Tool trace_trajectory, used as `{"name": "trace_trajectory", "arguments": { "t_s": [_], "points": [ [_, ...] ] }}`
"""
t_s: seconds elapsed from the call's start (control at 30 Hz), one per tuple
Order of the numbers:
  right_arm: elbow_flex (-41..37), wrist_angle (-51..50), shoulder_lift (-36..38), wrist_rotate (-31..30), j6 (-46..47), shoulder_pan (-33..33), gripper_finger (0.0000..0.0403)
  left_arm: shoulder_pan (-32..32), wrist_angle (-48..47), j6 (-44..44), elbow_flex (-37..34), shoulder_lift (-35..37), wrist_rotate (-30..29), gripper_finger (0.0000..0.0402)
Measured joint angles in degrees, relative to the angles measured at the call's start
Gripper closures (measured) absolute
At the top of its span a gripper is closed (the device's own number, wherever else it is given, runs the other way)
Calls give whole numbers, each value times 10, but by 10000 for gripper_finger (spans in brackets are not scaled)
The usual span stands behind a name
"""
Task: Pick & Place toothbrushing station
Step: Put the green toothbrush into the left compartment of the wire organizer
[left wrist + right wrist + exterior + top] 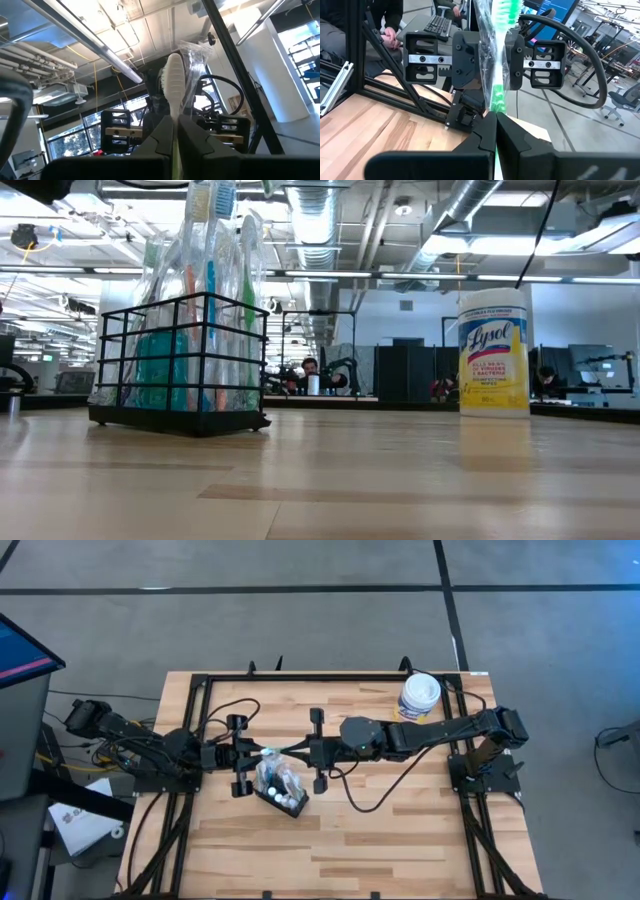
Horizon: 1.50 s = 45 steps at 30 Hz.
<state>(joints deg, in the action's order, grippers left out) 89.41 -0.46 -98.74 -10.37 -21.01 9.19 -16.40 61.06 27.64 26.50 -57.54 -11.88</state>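
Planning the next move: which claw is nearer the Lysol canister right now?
The right claw. It sits near table centre above the toothbrushing station, with the Lysol canister off toward its arm's base. The left claw is just beyond it, farther from the canister.

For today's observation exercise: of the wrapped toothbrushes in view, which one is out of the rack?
The green toothbrush, pinched between the left hand and right hand; the others stand upright in the black wire rack.

Black wire station (180,360), wooden table (400,480)
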Motion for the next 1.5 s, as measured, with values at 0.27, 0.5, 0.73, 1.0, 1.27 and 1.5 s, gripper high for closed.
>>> {"name": "trace_trajectory", "arguments": {
  "t_s": [0.27,0.5,0.73,1.0,1.27,1.5],
  "points": [
    [0,-6,0,0,0,0,403,0,-5,0,0,0,1,400],
    [0,-13,0,0,0,0,370,0,-7,0,0,0,1,401],
    [0,-28,3,0,5,0,317,-12,-50,-4,0,31,-17,401],
    [0,-27,3,0,7,0,304,-17,-167,-43,0,102,-19,401],
    [0,-54,3,0,21,0,305,-17,-246,-86,0,152,-19,401],
    [0,-70,3,-1,35,0,305,-18,-322,-141,0,181,-17,401]
  ]
}}
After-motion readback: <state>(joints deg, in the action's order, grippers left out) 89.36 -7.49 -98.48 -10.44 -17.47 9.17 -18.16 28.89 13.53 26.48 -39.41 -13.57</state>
